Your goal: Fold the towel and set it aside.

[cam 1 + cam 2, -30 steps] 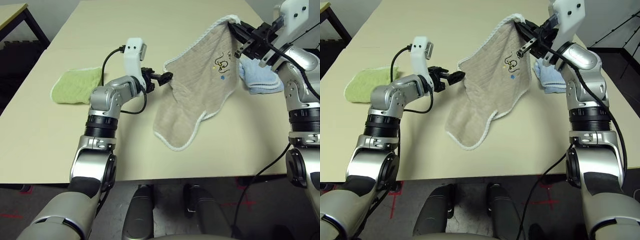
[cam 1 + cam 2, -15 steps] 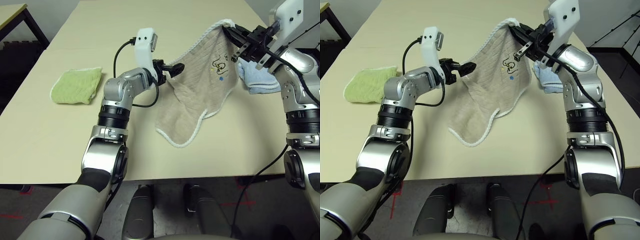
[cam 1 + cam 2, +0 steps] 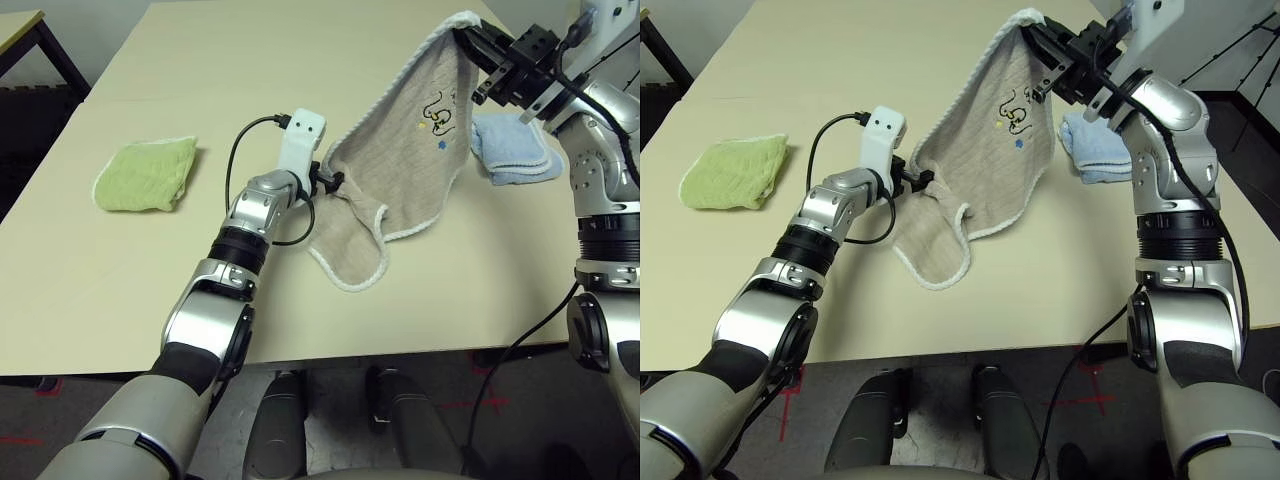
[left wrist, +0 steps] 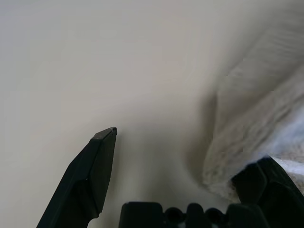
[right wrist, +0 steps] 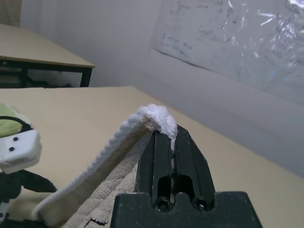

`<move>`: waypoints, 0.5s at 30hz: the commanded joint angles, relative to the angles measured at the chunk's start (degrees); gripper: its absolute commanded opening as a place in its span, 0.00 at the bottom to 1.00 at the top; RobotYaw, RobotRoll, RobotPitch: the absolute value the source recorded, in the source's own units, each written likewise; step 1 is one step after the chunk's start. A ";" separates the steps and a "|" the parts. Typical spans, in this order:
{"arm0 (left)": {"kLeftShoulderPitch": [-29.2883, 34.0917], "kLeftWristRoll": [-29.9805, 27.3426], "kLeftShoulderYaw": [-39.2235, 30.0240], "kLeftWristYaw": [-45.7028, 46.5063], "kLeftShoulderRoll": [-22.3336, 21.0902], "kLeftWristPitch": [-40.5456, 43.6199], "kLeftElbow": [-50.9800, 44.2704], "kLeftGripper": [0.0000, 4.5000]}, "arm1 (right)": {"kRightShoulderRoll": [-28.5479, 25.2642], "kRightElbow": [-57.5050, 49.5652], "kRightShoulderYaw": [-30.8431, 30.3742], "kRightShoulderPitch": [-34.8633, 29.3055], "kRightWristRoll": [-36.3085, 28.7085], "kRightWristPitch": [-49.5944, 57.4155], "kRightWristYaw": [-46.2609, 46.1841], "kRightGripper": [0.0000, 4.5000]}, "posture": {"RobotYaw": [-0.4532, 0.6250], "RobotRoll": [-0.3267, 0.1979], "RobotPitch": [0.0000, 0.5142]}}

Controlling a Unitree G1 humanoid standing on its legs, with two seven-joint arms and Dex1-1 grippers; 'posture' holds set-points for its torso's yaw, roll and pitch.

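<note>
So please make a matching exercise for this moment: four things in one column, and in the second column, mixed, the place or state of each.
Things:
1. beige towel
2. green towel
3. light blue towel
4. left claw

Places or states:
A. lies folded on the table below the raised right claw
B. open, beside the hanging cloth's edge
C. hangs from the shut right claw, lower end on the table
D. lies alone at the table's left side

Pairs: 1-C, 2-D, 3-A, 4-B
</note>
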State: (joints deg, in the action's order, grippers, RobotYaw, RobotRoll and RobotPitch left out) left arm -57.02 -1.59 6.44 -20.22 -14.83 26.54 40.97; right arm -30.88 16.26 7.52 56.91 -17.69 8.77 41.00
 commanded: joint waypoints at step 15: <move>12.17 0.44 -3.41 -5.46 -14.41 7.11 -17.11 1.00 | -1.37 6.91 1.20 2.47 1.33 -4.80 0.96 0.01 | 0.57 0.62 0.34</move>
State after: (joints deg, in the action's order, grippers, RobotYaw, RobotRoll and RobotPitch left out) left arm -46.20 -0.90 3.44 -25.03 -28.83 31.69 25.10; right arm -31.31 22.86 7.41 58.21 -16.34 5.25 42.07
